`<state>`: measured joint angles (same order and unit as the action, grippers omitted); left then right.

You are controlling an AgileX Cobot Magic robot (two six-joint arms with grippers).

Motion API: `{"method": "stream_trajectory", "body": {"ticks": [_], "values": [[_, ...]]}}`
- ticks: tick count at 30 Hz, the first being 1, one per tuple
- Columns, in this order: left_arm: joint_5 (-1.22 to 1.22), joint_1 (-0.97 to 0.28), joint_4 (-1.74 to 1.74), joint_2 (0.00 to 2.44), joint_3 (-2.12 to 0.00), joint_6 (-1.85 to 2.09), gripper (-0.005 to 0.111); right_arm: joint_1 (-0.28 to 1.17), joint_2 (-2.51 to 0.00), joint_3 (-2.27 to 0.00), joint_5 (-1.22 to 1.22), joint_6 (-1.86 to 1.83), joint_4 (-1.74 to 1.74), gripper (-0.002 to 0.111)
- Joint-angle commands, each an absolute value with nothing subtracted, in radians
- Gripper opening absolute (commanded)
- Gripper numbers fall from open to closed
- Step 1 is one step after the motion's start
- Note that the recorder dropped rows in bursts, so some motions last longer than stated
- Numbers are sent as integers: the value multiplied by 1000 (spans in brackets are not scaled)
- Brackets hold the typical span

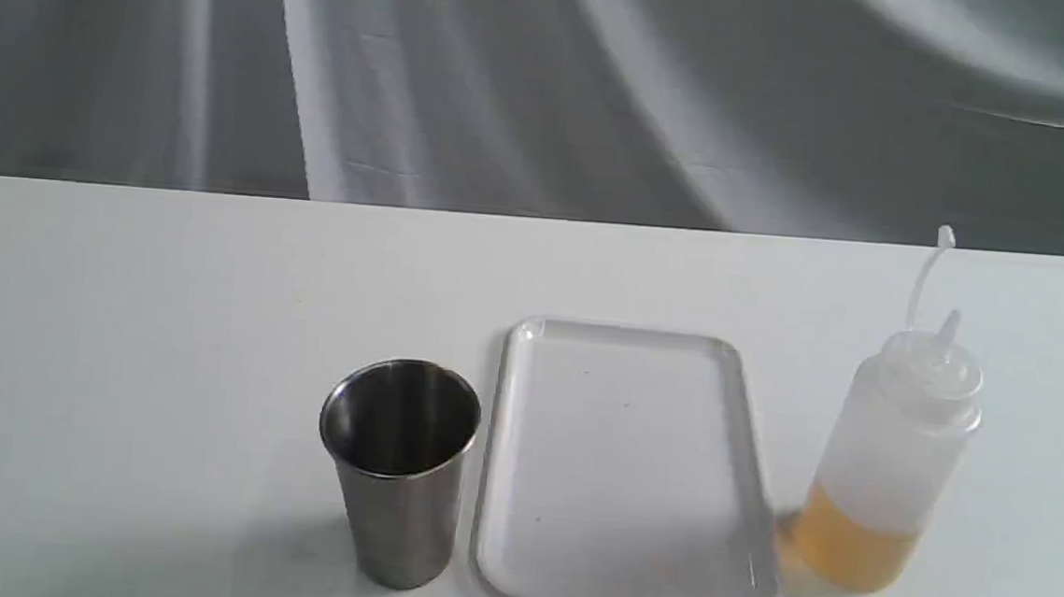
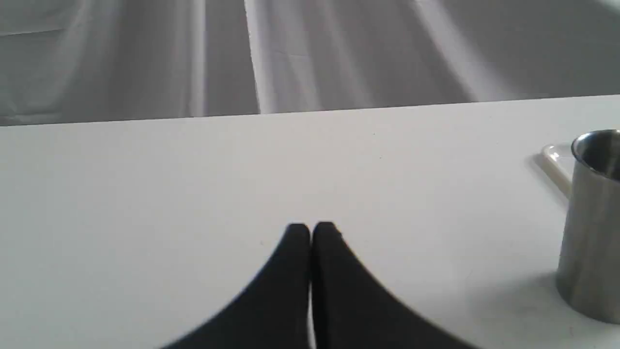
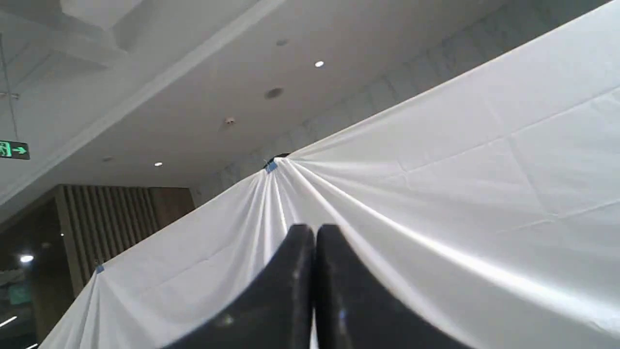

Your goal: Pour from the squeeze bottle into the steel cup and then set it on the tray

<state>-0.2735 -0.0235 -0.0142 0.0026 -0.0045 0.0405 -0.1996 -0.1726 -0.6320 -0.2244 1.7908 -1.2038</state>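
The squeeze bottle (image 1: 896, 455) stands upright on the table's right side, amber liquid filling its lower part, its cap strap sticking up. Left of it the white tray (image 1: 628, 469) lies flat with nothing on it. The steel cup (image 1: 400, 472) stands upright just left of the tray, and also shows in the left wrist view (image 2: 591, 223). Neither arm appears in the exterior view. My left gripper (image 2: 311, 230) is shut with nothing in it, low over bare table, well apart from the cup. My right gripper (image 3: 314, 231) is shut and points up at the white backdrop cloth.
The white table (image 1: 163, 357) runs back to a far edge with a draped grey-white cloth (image 1: 547, 84) behind it. The right wrist view shows the cloth (image 3: 484, 194) and a ceiling.
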Motion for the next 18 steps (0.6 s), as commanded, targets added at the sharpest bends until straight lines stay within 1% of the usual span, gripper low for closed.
{"method": "stream_trajectory", "body": {"ticks": [1,7,12,18], "values": [[-266,-22,-15,0,0,37,0,-195,-255,-672,-204,1828,-1228,0],[-266,-22,-15,0,0,37,0,-195,-462,-749,-197,1833,-1233,0],[-266,-22,-15,0,0,35,0,-195,-623,-807,-193,1833,-1332,0],[-266,-22,-15,0,0,35,0,-195,-731,-817,-230,1914,-1341,0]]}}
